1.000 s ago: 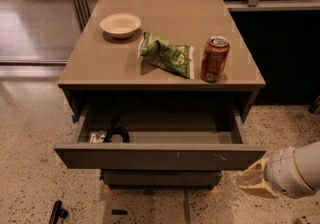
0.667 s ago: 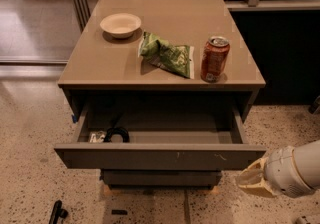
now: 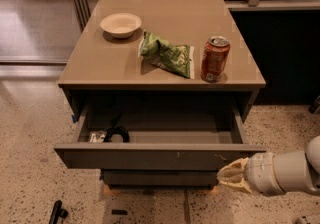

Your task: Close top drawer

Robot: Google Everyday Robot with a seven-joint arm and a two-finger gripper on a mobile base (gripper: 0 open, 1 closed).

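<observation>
Obs., single camera view.

Top drawer [image 3: 160, 157]: pulled well out from the cabinet toward the near side, interior exposed. Flat grey-brown front, no handle, small pale scratch marks right of centre. Front sits level, well forward of the cabinet face. Inside, at the left near corner: a black looped cord [image 3: 116, 134] with a small pale item [image 3: 96, 137] just beside it on the left. Rest of the drawer floor is in shadow.

My gripper [image 3: 225, 174]: near right of the scene, low, at the right end of the top drawer's front and just under its lower edge. Pale tips point left toward the cabinet. My jaws are drawn together to a single wedge and hold nothing. Contact with the drawer front: cannot tell from this angle. My white forearm runs off the right edge.

Below the top drawer a lower drawer front [image 3: 160, 178] shows, set further back.

Worktop [image 3: 100, 68], tan and glossy:
- cream bowl [image 3: 120, 24], upright, far left.
- green snack bag [image 3: 167, 54], lying flat near the centre.
- red-orange can [image 3: 215, 59], upright, just right of the bag, apart from it.

Floor: speckled terrazzo. A small black object [image 3: 57, 212] lies at near left, well apart from the cabinet.
</observation>
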